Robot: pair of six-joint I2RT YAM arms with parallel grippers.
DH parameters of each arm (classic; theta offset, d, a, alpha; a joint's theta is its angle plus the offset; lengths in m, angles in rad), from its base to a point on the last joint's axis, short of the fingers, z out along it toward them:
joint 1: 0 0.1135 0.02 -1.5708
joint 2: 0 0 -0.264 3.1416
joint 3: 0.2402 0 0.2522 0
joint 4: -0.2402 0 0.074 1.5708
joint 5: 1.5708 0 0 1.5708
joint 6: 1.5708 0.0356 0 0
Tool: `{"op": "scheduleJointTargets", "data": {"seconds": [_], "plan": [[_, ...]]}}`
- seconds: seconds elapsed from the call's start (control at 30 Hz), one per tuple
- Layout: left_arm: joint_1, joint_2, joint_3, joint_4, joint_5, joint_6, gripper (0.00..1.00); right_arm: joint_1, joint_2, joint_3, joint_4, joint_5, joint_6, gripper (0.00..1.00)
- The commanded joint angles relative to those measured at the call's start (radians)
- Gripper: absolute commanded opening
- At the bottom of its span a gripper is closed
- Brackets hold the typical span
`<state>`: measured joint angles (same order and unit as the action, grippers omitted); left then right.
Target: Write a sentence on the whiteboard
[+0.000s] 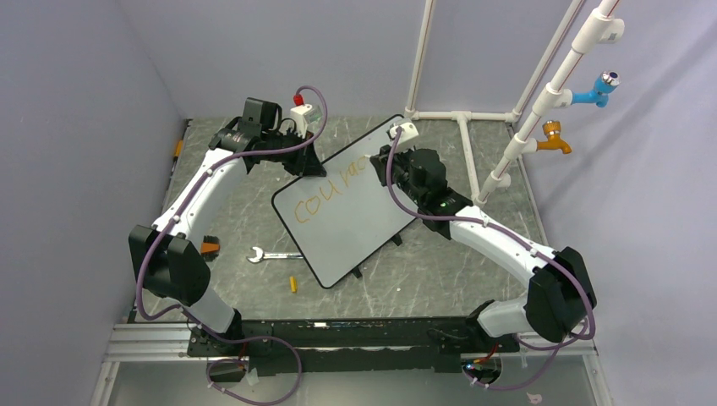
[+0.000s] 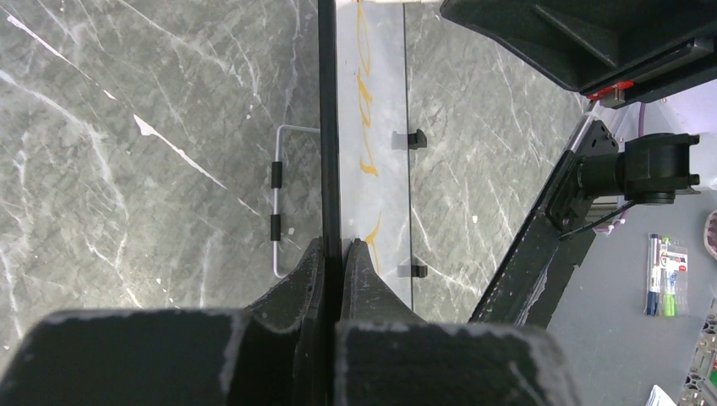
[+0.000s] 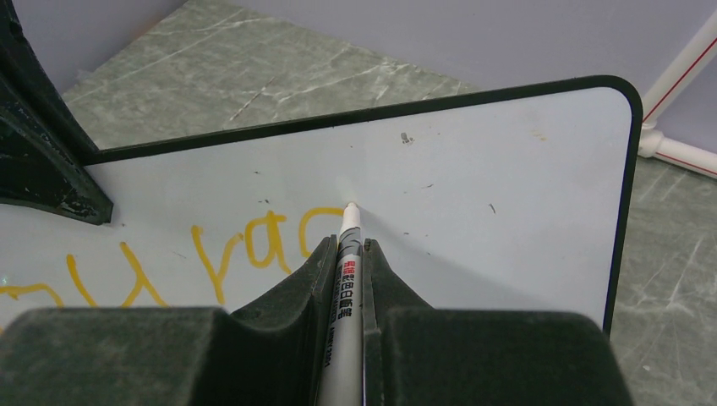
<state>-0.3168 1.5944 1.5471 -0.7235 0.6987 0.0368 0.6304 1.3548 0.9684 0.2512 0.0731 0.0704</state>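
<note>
Tightly pinching marker [image 3: 347,283] in right gripper [image 3: 345,247], nib at whiteboard [image 3: 507,161] just past last orange letter of sentence [image 3: 216,254] — begins "cour". Clamping whiteboard's rim with left gripper [image 2: 334,254], pressed together. Sits askew mid-tabletop [image 1: 440,279] — wrench [image 1: 272,255] beside, toward near-left corner.

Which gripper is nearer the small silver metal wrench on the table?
Left: left gripper clamps the black-rimmed white whiteboard beyond the silver wrench; right gripper, holding a white marker, sits farther right.

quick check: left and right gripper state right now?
Left gripper: shut on the edge of the whiteboard.
Right gripper: shut on a marker, tip at the board.
</note>
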Motion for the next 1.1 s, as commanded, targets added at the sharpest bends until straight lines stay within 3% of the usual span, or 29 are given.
{"op": "scheduleJointTargets", "data": {"seconds": [0.0,0.6,1.07], "plan": [[-0.020,0.009,0.005,-0.034,-0.069,0.099,0.00,-0.001,0.012,0.014,0.003,-0.011,-0.002,0.00],[-0.020,0.003,0.006,-0.036,-0.074,0.098,0.00,0.000,-0.052,-0.157,-0.021,-0.092,0.027,0.00],[-0.020,0.004,0.005,-0.035,-0.078,0.100,0.00,0.009,-0.079,-0.096,-0.039,-0.223,-0.005,0.00]]}}
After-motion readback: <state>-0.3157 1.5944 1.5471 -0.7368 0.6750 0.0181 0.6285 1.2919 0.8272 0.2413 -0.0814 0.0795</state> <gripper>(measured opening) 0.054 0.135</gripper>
